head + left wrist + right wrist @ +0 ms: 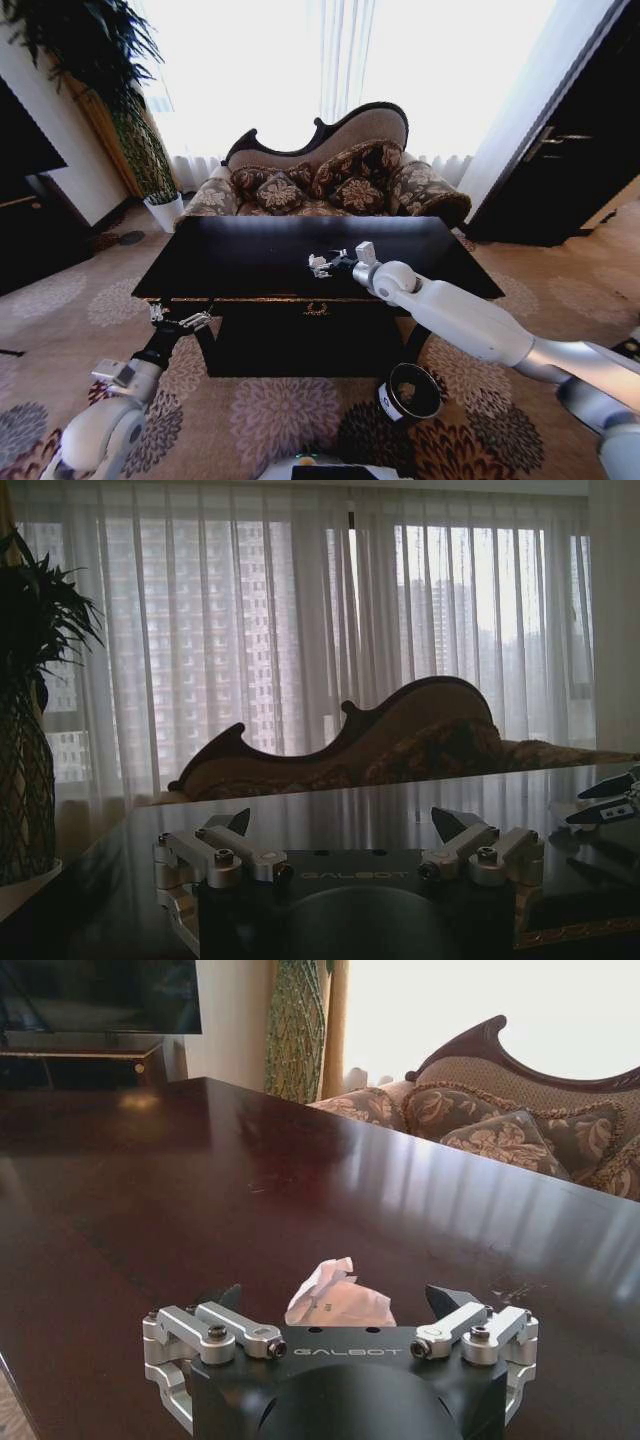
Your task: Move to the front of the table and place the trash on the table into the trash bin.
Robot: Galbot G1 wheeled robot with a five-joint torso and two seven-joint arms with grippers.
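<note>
Right gripper: the right gripper is at centre frame in the head view, reached out over the near part of the table. Its jaws are spread wide, which looks like a line-up for a pinch.
Wad: a white paper wad lies on the dark top at lower centre of the right wrist view, between the spread fingers and just ahead of them. It is not yet gripped. In the head view it is hard to tell apart from the pale fingertips.
Left gripper: the left gripper sits at lower left of the head view, below the table's near-left corner. Its jaws are also spread and hold nothing, so it seems to be waiting off the work.
Bin: the bin stands on the carpet at lower right of centre in the head view, in front of the table and under the right arm. That puts it handy for a short swing back from the tabletop. Its mouth faces up, and the inside looks dark; whether anything lies in it I cannot tell.
Table: the rest of the glossy top that shows here looks bare.
Behind: a sofa stands past the table, at upper centre.
</note>
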